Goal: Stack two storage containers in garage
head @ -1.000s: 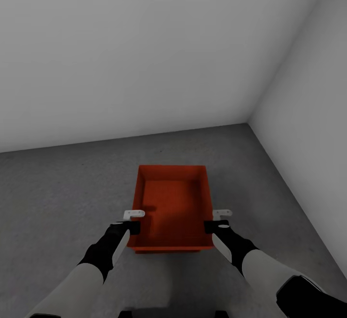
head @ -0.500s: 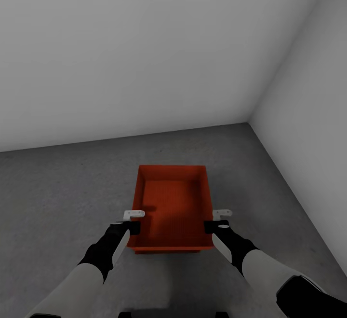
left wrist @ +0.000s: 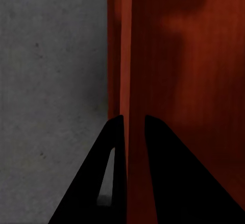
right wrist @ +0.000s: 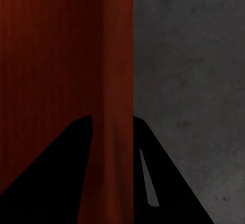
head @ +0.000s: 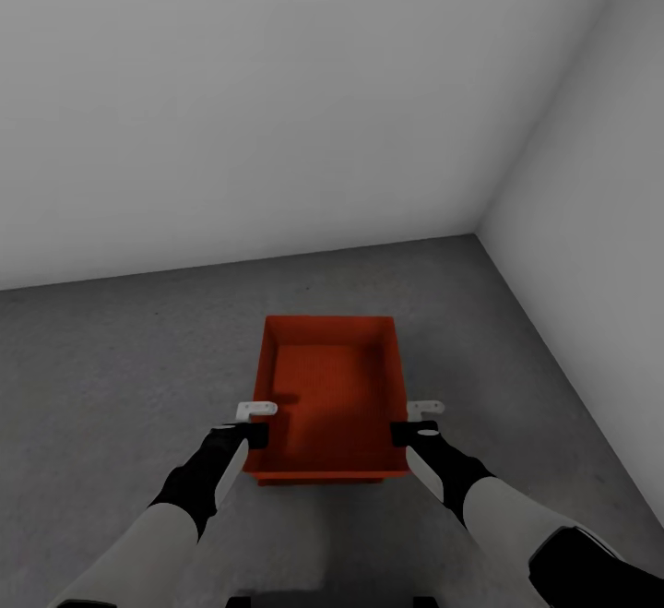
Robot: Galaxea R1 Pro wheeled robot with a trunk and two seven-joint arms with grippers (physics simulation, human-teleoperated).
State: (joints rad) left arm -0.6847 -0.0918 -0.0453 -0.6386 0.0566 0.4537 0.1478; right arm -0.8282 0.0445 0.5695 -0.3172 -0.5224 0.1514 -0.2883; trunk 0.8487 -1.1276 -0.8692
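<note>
Storage container (head: pixel 330 396) is sitting over the grey floor (head: pixel 111 368). Left hand (head: pixel 255 423) and right hand (head: pixel 410 422) are each pinching one side wall.

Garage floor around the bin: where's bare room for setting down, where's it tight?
Bare concrete floor runs wide to the left of the storage container, and a strip lies beyond it up to the back wall. The right side narrows toward the side wall. Crowded: both long walls, straddled by the left pincer and right pincer.
</note>
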